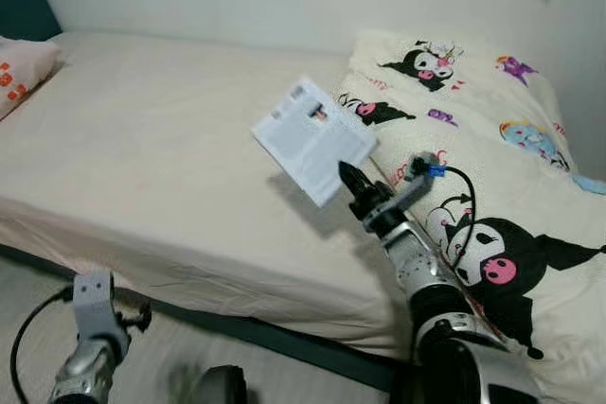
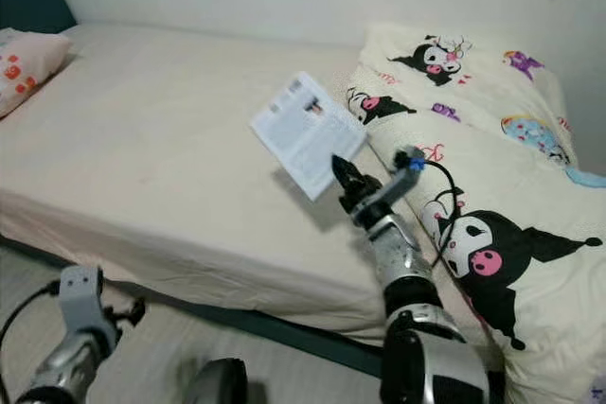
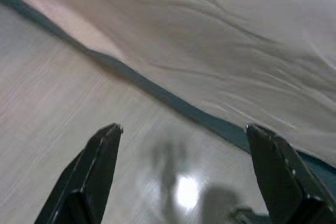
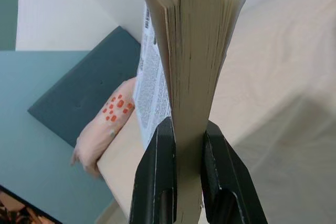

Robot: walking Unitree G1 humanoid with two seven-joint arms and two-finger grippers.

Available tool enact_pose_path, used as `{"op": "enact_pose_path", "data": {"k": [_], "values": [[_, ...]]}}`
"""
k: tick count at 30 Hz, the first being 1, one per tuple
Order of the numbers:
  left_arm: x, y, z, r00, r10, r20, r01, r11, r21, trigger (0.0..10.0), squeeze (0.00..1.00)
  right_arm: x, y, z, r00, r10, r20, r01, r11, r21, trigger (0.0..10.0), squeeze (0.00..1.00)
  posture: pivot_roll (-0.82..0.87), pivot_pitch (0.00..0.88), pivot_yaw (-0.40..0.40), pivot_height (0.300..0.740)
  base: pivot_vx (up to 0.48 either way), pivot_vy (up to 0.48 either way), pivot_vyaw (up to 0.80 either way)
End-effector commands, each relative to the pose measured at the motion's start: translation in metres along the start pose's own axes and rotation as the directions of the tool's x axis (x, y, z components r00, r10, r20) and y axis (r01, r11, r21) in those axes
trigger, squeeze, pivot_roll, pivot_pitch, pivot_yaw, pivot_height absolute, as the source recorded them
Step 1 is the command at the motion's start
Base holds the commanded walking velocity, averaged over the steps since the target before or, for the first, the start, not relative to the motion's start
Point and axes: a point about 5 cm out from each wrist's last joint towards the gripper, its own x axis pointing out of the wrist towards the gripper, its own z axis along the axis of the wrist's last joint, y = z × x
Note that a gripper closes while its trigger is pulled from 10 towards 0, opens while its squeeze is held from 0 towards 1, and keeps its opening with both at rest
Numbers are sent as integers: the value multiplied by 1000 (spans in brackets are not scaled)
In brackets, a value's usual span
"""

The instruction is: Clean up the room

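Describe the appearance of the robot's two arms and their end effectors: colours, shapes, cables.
Both arms are silver metal cylinders. The right end effector has two long black tapered fingers, with a black cable looping from a blue connector. The left end effector has matching black fingers, a grey block wrist, and a black cable.
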Motion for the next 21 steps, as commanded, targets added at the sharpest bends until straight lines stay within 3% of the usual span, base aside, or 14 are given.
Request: {"op": "enact_pose_path", "data": {"k": [1, 5, 9, 15, 21], "values": [[-1, -7, -12, 998, 3, -66, -4, 1000, -5, 10000, 0, -9, -9, -5, 999, -39, 3, 39, 999, 23, 0, 0, 130, 0, 33, 510, 0, 0, 0], [0, -31, -23, 988, -26, -154, 29, 1000, 14, 10000, 0, -33, -23, -31, 989, -112, -93, 111, 994, -7, 0, 0, 89, 0, 38, 530, -441, 0, 0], [-1, -32, -26, 986, -27, -165, 32, 999, 25, 10000, 0, -37, -24, -34, 988, -116, -103, 115, 993, -12, 0, 0, 84, 0, 41, 540, 0, 0, 0], [-15, -28, -61, 957, -8, -291, 38, 994, 99, 10000, 0, -60, -34, -54, 966, -183, -180, 176, 983, -52, 0, 0, 65, 0, 44, 565, 0, 0, 0], [-23, -23, -76, 937, 16, -348, 35, 990, 139, 10000, 0, -75, -42, -66, 945, -223, -238, 215, 975, -60, 0, 0, 58, 0, 38, 585, 0, 0, 0]]}}
